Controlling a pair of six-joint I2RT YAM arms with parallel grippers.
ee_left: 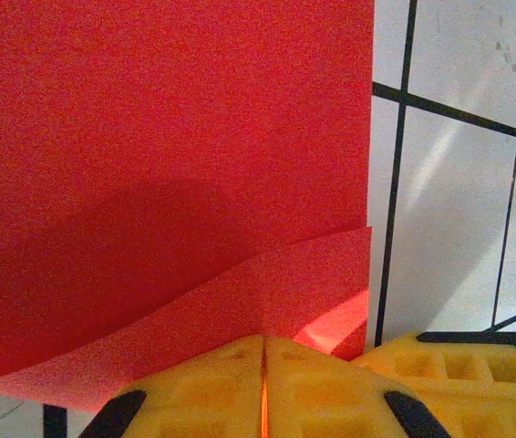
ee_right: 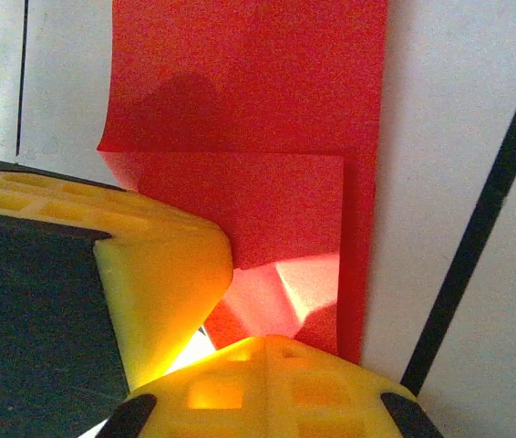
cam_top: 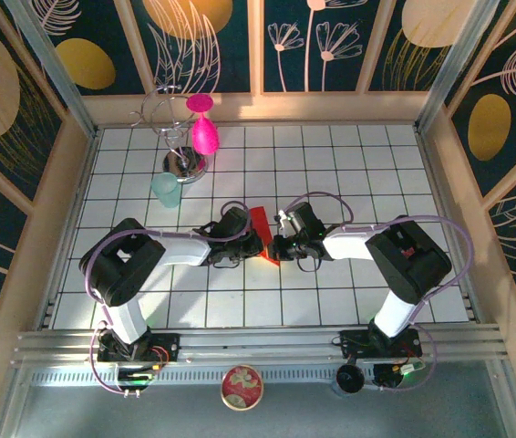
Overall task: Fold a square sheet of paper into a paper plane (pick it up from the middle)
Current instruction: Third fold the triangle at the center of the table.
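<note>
while both arms reach toward the middle of the white tiled table (cam_top: 331, 164), the square sheet of paper (cam_top: 260, 222) lies between them on the surface, with its near part folded over. in the top view the left gripper (cam_top: 258, 245) and the right gripper (cam_top: 277, 248) meet almost tip to tip at the lower part of the sheet.

from the left wrist, the left gripper (ee_left: 263, 370) has its yellow fingers (ee_left: 194, 392) pressed together, and a thin red line of paper runs in the seam between them, so they are clamped on the square sheet of paper (ee_left: 167, 128). a second, shorter layer of red curves up in front of the big flat part. a yellow finger of the right gripper (ee_left: 463, 365) sits just beside, at the sheet's right edge.

from the right wrist, the right gripper (ee_right: 264, 365) has its fingers together, and the near edge of the square sheet of paper (ee_right: 249, 82) goes in at their tips, so it is pinched there too. a smaller folded layer lies over the larger one. the left gripper (ee_right: 162, 274) touches the paper from the left.

far back on the table stand a magenta goblet (cam_top: 205, 130) and a pale green cup (cam_top: 167, 190), well apart from the sheet.
</note>
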